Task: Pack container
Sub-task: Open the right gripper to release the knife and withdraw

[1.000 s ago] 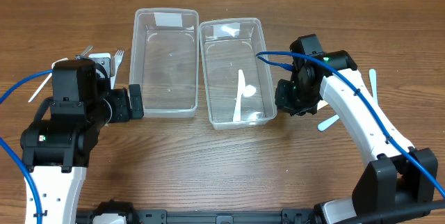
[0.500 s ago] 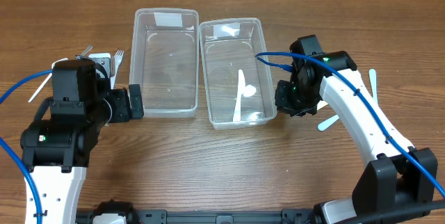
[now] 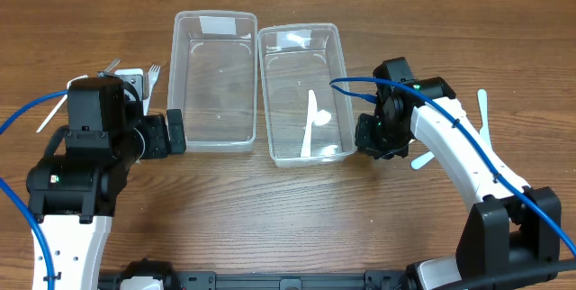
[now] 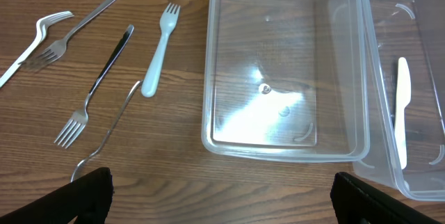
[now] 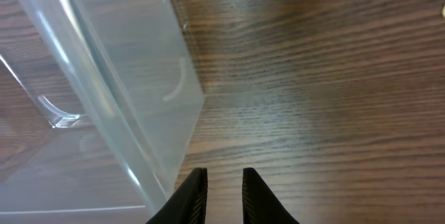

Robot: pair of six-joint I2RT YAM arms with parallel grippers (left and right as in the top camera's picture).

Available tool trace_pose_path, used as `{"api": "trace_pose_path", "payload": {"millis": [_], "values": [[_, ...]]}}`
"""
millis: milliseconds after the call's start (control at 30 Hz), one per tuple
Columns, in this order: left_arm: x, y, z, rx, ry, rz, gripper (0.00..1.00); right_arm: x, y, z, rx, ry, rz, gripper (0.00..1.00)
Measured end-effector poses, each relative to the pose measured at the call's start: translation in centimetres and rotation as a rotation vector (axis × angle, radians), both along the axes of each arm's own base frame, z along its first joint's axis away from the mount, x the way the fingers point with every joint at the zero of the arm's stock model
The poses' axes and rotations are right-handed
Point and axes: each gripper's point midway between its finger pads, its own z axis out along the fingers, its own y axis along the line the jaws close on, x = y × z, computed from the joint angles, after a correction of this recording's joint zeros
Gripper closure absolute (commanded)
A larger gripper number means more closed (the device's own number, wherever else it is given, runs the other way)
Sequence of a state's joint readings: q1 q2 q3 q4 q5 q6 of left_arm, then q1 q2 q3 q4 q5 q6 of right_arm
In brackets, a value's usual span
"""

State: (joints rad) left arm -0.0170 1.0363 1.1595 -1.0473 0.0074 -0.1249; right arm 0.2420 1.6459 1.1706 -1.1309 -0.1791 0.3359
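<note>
Two clear plastic containers stand side by side: the left one [image 3: 213, 78] is empty, and the right one [image 3: 301, 92] holds a white plastic knife [image 3: 310, 121]. My left gripper [image 3: 176, 131] is open and empty just left of the left container's near corner. In the left wrist view its fingers [image 4: 222, 196] frame that container [image 4: 285, 64]. My right gripper [image 3: 364, 137] sits at the right container's near right corner. Its fingers [image 5: 224, 174] are almost together and hold nothing, beside the container wall [image 5: 132, 113].
Metal forks [image 4: 94, 88] and a pale blue plastic fork [image 4: 158, 50] lie left of the containers. Pale blue plastic utensils [image 3: 482, 110] lie on the table to the right, one [image 3: 423, 158] close behind the right arm.
My right gripper has moved down a little, beside the right container's near right corner. The left arm has not moved.
</note>
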Motion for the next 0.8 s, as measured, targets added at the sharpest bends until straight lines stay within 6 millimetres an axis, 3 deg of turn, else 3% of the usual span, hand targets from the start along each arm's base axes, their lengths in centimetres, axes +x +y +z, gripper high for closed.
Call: {"api": "trace_pose_path", "payload": {"millis": [533, 667, 800], "values": [[0.0, 0.0, 0.0, 0.0, 0.0, 0.0, 0.0, 0.8, 2.8, 0.8, 0.165, -0.048, 0.091, 0.8], [0.0, 0.0, 0.0, 0.0, 0.0, 0.0, 0.0, 0.7, 2.3, 0.6, 0.135, -0.038, 0.069, 0.8], [0.0, 0.0, 0.0, 0.0, 0.0, 0.0, 0.0, -0.9, 0.7, 0.2, 0.046, 0.035, 0.023, 0.81]]}}
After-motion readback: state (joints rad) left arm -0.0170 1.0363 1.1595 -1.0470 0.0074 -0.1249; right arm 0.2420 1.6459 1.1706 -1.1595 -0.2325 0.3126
